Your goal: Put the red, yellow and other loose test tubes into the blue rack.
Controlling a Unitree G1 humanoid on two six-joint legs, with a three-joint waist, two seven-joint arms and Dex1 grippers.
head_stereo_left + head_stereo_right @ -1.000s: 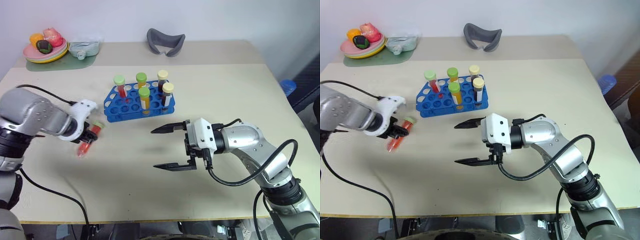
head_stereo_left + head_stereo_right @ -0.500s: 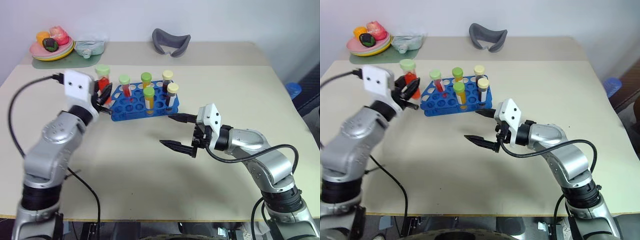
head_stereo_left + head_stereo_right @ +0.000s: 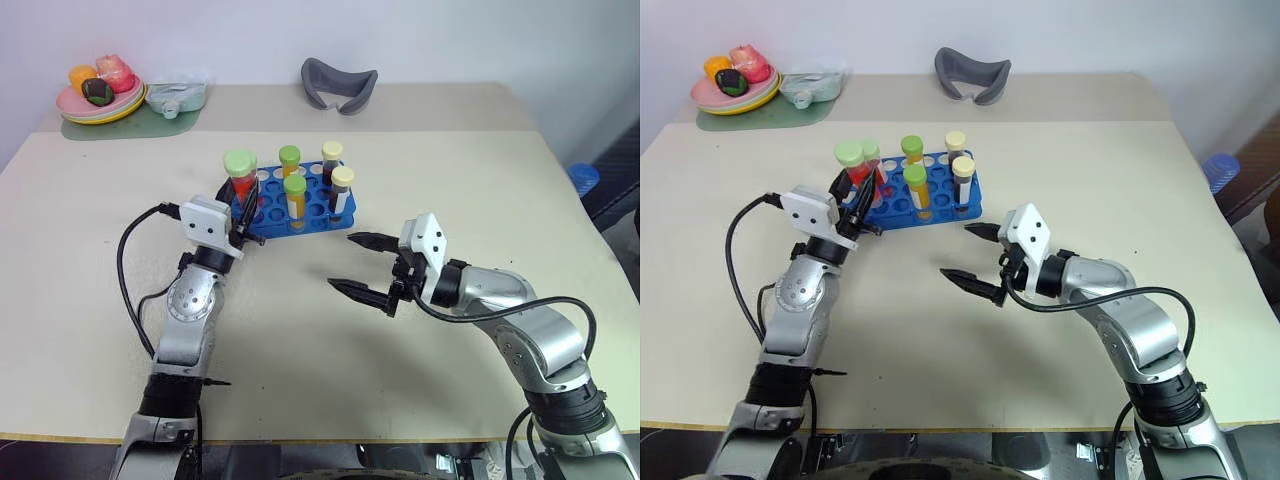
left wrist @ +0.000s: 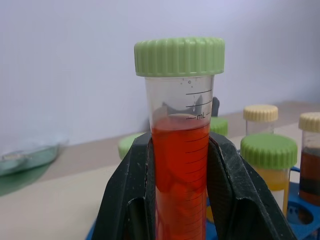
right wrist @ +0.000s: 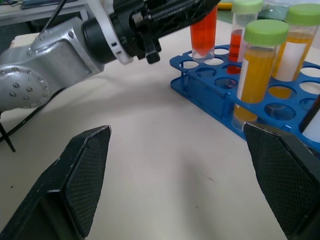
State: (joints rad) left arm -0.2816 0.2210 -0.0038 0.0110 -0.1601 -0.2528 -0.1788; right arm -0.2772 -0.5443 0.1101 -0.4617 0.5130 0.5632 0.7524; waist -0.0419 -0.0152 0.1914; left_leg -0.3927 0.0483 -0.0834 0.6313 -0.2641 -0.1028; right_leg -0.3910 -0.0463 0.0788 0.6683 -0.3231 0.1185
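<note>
A red test tube with a green cap stands upright in my left gripper, which is shut on it; in the left wrist view the black fingers clamp its sides. Its lower end hovers just over the holes at the left end of the blue rack. Several capped tubes stand in the rack, among them a yellow one and a red one. My right gripper hangs open and empty above the table, just right of the rack's front.
A plate of toy food and a clear bag lie on a green mat at the back left. A grey curved piece sits at the back centre. A blue object is beyond the table's right edge.
My left arm swung the red tube from low over the table's left side up and rightward to the rack's left end, turning it upright. The right gripper stayed open, shifting slightly.
</note>
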